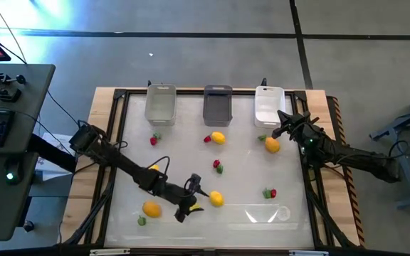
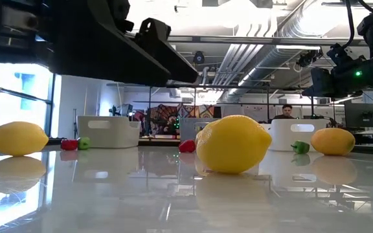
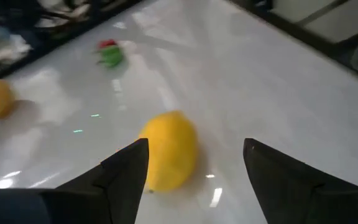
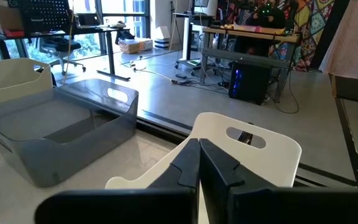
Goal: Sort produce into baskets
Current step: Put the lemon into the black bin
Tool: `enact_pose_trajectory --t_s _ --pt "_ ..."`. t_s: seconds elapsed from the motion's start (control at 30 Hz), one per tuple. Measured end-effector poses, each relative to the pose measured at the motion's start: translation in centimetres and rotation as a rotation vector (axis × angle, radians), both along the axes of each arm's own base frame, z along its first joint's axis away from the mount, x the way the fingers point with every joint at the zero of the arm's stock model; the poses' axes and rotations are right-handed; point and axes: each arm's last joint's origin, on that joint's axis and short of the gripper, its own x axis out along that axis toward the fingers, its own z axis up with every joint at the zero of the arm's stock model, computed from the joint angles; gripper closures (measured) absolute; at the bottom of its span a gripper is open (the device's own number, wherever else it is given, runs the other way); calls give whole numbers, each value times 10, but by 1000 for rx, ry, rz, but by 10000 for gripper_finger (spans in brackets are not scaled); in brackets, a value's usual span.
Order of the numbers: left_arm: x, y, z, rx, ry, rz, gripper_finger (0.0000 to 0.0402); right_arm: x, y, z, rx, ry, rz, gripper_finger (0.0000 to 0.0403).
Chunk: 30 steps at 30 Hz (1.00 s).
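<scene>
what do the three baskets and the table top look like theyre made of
All three baskets look like moulded plastic. The left basket is opaque, nothing showing through its walls. The grey basket is smoky and semi-see-through, with a cut-out handle. The white basket is opaque and matte, with smooth rounded edges. The table top seems glossy white, perhaps laminate or acrylic: it mirrors the fruit and ceiling lights.
</scene>
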Motion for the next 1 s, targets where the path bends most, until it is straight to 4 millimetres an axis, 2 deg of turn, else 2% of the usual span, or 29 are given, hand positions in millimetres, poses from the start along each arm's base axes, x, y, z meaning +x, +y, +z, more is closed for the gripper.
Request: enact_pose_trajectory --t_s 0.2,0.43,0.73,1.0 --pt "2 4 1 -4 -8 15 151 0 0 0 0 -1 0 402" --pt "11 4 -18 58 13 -6 151 0 0 0 0 0 0 402" --pt "28 -3 -30 140 11 -11 151 0 0 0 1 0 1 402" --pt "38 1 -37 243 5 9 151 0 0 0 1 0 3 402"
